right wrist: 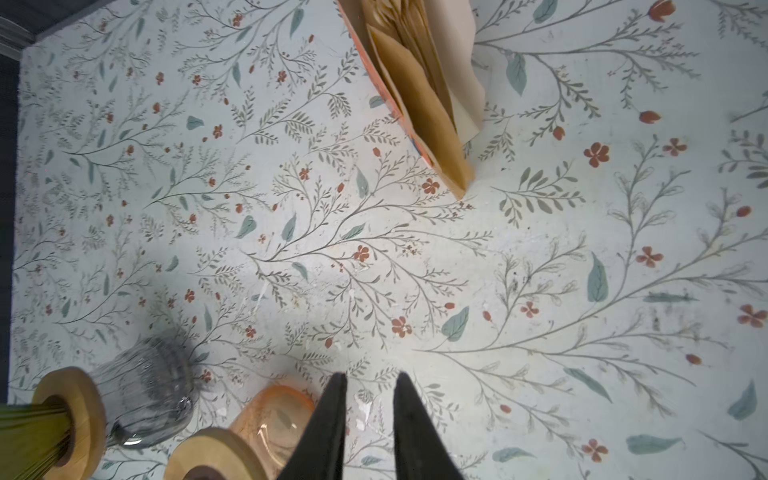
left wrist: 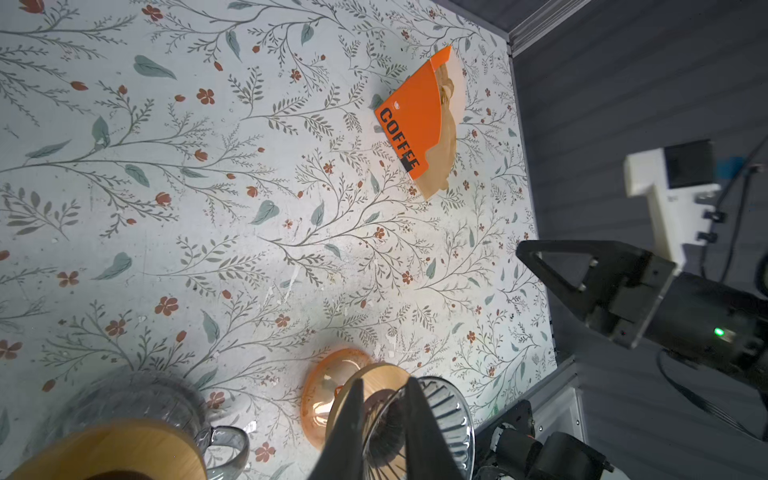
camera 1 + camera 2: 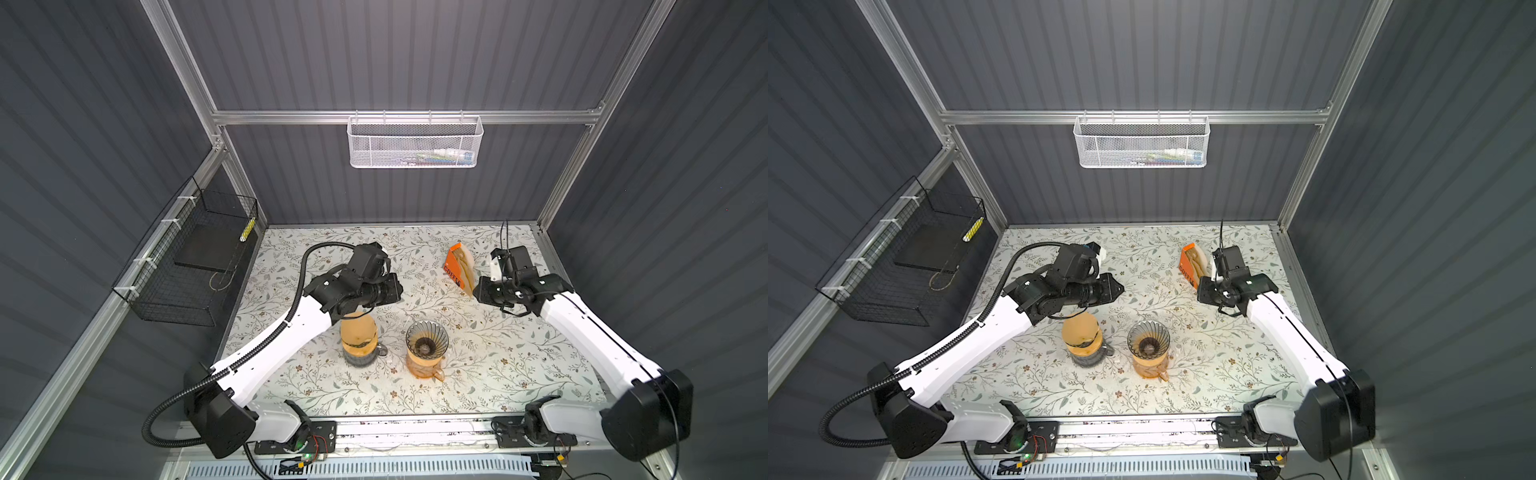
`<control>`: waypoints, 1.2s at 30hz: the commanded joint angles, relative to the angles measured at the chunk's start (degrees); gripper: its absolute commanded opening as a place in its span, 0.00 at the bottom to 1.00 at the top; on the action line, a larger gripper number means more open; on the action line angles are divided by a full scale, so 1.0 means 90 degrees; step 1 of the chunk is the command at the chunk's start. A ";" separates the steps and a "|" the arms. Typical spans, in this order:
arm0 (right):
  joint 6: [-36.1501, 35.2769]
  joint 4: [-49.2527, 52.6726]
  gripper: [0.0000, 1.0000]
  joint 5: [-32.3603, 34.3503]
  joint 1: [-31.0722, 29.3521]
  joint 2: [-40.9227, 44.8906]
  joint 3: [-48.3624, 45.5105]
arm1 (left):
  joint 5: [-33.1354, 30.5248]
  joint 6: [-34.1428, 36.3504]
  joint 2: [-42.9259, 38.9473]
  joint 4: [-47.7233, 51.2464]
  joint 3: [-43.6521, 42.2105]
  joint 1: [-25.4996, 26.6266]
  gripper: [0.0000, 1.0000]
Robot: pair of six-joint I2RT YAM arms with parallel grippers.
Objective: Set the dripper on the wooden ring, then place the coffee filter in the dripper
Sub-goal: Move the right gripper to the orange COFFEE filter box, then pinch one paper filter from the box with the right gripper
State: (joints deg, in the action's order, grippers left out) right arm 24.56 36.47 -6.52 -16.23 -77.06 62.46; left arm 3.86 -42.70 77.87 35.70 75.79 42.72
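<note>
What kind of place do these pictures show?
Probably a robot test booth set up for coffee making: aluminium frame, grey panel walls, left arm and right arm at a floral table, glass dripper, filter pack.

The table [image 3: 519,353], covered in a pale floral print, carries three things. An orange filter pack [image 3: 457,270] marked COFFEE stands toward the back right. A grey glass carafe [image 3: 360,356] and an amber glass carafe [image 3: 422,368] stand side by side, apart, nearer the front middle.
</note>
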 commanded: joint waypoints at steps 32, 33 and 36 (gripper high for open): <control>-0.1039 -0.0784 0.21 0.0266 0.0348 -0.3132 0.1811 | 0.0392 0.0067 0.0396 -0.0295 -0.0069 -0.0489 0.19; -0.1046 -0.0781 0.21 0.0266 0.0348 -0.3146 0.1820 | 0.0392 0.0065 0.0394 -0.0306 -0.0071 -0.0489 0.19; -0.1067 -0.0789 0.21 0.0285 0.0348 -0.3210 0.1849 | 0.0395 0.0061 0.0385 -0.0309 -0.0084 -0.0492 0.19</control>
State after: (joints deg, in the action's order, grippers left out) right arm 15.86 29.58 -4.82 -13.30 -104.55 77.08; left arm 6.61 -42.52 82.13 33.30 75.77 38.87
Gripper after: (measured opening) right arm 0.213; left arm 0.188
